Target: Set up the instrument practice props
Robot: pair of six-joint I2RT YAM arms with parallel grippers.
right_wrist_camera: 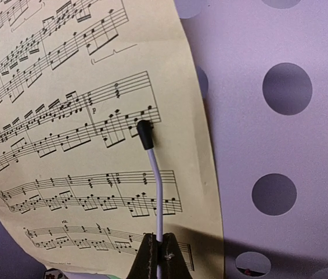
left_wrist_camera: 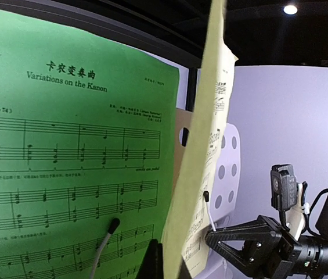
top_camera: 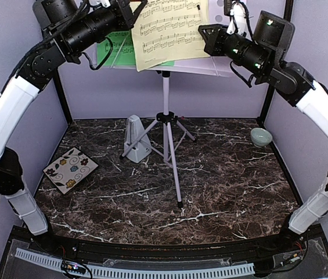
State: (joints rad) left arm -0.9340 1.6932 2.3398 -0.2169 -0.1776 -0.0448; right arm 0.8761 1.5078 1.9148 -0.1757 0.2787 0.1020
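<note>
The white tripod music stand [top_camera: 166, 99] rises mid-table, its perforated desk [right_wrist_camera: 280, 133] up at the back. A green music sheet [left_wrist_camera: 65, 151] lies on the desk's left half under a wire page holder [left_wrist_camera: 104, 244]. The pale-yellow music sheet [top_camera: 169, 32] overlaps it. My left gripper [left_wrist_camera: 162, 261] is shut on that yellow sheet's left edge, seen edge-on in the left wrist view. My right gripper [right_wrist_camera: 159, 256] is shut on the other white page-holder wire [right_wrist_camera: 155, 180], whose black tip rests on the yellow sheet [right_wrist_camera: 82, 145]. The light-grey metronome [top_camera: 136, 138] stands by the tripod legs.
A floral square tile [top_camera: 70, 170] lies at the table's left front. A small pale-green bowl [top_camera: 260, 136] sits at the back right. The stand's legs [top_camera: 175, 174] spread across the table's middle. Both arms reach high toward the back wall.
</note>
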